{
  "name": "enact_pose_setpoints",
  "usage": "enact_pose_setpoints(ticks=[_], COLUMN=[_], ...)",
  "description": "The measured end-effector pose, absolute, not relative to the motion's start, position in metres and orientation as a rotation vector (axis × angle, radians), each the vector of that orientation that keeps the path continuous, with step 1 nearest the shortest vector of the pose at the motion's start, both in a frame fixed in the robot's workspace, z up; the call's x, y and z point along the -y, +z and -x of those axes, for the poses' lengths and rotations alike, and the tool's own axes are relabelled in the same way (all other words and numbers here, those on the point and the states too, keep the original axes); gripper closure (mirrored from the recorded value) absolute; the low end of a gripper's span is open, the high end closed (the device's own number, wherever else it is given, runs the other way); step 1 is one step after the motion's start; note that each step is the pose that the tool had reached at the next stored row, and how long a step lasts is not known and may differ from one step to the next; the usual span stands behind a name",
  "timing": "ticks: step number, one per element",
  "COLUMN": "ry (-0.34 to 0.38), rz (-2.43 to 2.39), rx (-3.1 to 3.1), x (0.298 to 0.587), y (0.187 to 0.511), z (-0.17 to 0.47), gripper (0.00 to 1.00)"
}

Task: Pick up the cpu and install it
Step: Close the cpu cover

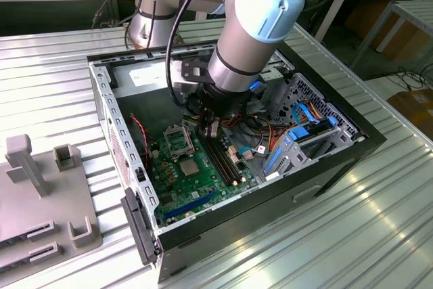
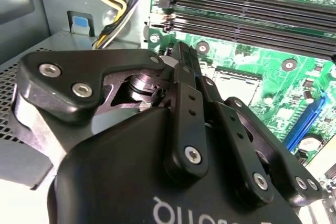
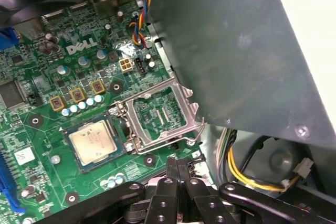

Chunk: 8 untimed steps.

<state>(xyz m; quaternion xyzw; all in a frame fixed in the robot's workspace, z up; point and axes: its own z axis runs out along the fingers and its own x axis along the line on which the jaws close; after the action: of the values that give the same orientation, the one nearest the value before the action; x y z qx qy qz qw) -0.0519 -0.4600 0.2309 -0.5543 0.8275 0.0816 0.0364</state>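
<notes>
Cpu (image 3: pixel 93 141) lies flat on the motherboard (image 3: pixel 39 140), apart from the empty hand (image 3: pixel 177 163), whose fingers are pressed together.

The black gripper (image 2: pixel 184 52), fingers pressed together, hangs over the green motherboard (image 2: pixel 262 66), near yellow cables (image 2: pixel 116 2).

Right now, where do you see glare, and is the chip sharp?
Exterior view: the metal table gleams in bright streaks. First wrist view: the chip is sharp; the area beyond the grey box is washed out white. Second wrist view: the gripper looks dark against the bright green board.
</notes>
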Motion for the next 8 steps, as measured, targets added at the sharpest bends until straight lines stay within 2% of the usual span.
enact_pose_setpoints(ticks=[8], ry=[0.292], rz=[1.763], rx=[-2.474], x=[0.4582], y=[0.2299], z=[0.0519], gripper=[0.89])
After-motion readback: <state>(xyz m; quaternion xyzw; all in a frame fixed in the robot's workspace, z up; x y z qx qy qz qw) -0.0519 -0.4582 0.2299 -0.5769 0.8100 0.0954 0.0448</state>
